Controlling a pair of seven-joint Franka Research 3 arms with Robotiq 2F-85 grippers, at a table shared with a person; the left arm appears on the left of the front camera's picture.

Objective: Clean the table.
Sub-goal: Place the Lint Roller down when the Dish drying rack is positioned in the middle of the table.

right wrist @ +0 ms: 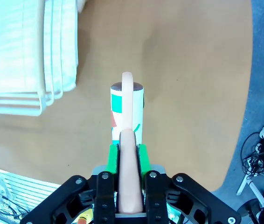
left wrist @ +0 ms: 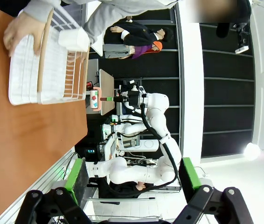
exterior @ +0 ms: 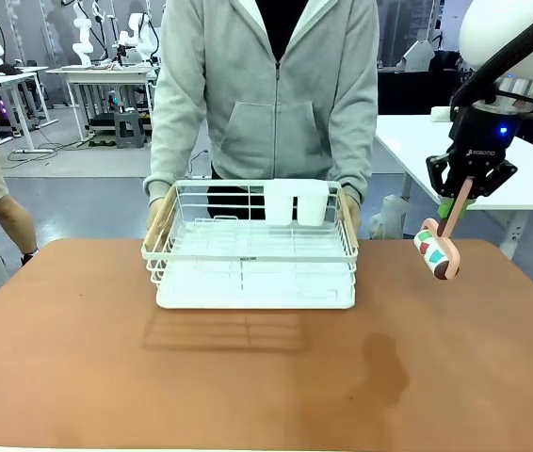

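A lint roller (exterior: pixel 438 252) was held by its handle in the right hand (exterior: pixel 464 193), above the tabletop (exterior: pixel 266 377) near the rack (exterior: pixel 252 250). The left hand (left wrist: pixel 132 186) was spread wide, empty. No stain showed; cleaning seemed barely begun.

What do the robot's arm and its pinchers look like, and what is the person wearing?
The right arm is smooth, round and white, with a black cable along it and a small blue light at the wrist. The right gripper is black with white lettering and green pads. The left gripper looks the same. The person wears a light grey zip hoodie.
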